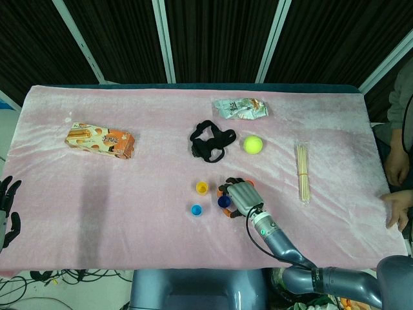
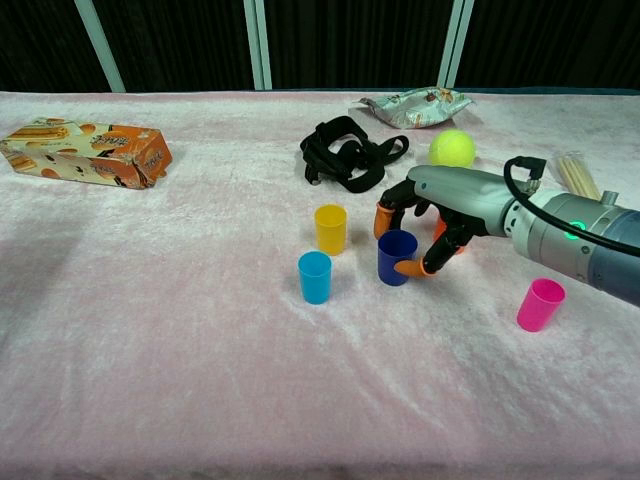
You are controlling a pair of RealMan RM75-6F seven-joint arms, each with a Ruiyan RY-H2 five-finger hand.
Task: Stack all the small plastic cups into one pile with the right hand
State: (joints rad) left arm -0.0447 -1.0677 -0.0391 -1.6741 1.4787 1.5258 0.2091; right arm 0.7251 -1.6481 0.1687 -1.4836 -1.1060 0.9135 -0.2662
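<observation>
Three small cups stand close together mid-table: a yellow cup (image 1: 202, 188) (image 2: 330, 228), a light blue cup (image 1: 196, 210) (image 2: 314, 277) and a dark blue cup (image 1: 224, 201) (image 2: 397, 257). My right hand (image 1: 243, 197) (image 2: 440, 212) wraps the dark blue cup from the right, thumb in front and fingers (image 2: 384, 217) behind it. That cup stands upright on the cloth. A pink cup (image 2: 540, 305) stands alone under my right forearm, seen only in the chest view. My left hand (image 1: 8, 210) hangs off the table's left edge, fingers apart, holding nothing.
On the pink cloth (image 1: 129, 213) lie an orange cracker box (image 1: 100, 141) at left, a black strap (image 1: 211, 141) and a tennis ball (image 1: 252, 144) behind the cups, a snack packet (image 1: 241, 108) and bamboo skewers (image 1: 302, 172). A person's hand (image 1: 399, 210) rests at the right edge.
</observation>
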